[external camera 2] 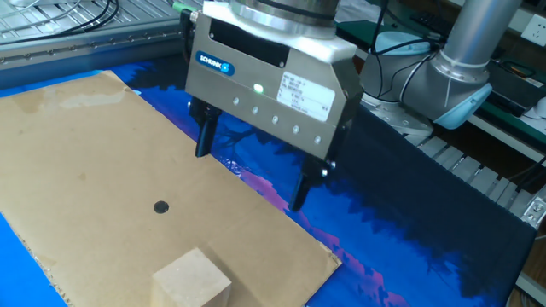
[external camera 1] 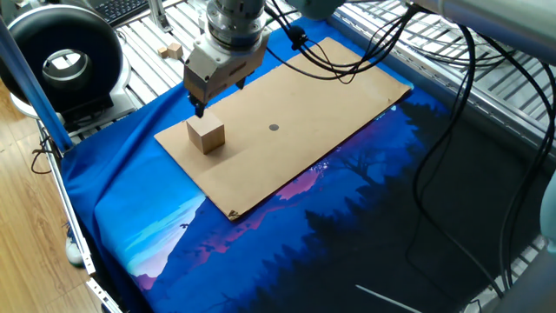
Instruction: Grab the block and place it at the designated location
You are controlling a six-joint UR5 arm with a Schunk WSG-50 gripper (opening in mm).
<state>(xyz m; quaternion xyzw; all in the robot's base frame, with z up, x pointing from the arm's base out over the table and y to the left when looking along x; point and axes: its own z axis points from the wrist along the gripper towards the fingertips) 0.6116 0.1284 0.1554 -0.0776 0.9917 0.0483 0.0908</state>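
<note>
The block [external camera 1: 206, 135], a plain light-tan wooden cube, rests on the near-left part of the brown board [external camera 1: 321, 96]. It also shows at the bottom of the other fixed view [external camera 2: 192, 280]. The dark grey dot [external camera 1: 274, 128] marks the board's middle, to the right of the block, and shows in the other fixed view [external camera 2: 160, 206]. My gripper [external camera 1: 215, 97] hangs well above the block, apart from it. It is open and empty, with its two dark fingers [external camera 2: 203, 141] spread wide over the board's far edge [external camera 2: 252, 170].
A blue patterned cloth [external camera 1: 130, 217] lies under the board. A much smaller pale cube [external camera 1: 174, 49] sits on the metal rack behind. A black ring-shaped device [external camera 1: 61, 56] stands at the far left. Black cables [external camera 1: 452, 130] hang at the right.
</note>
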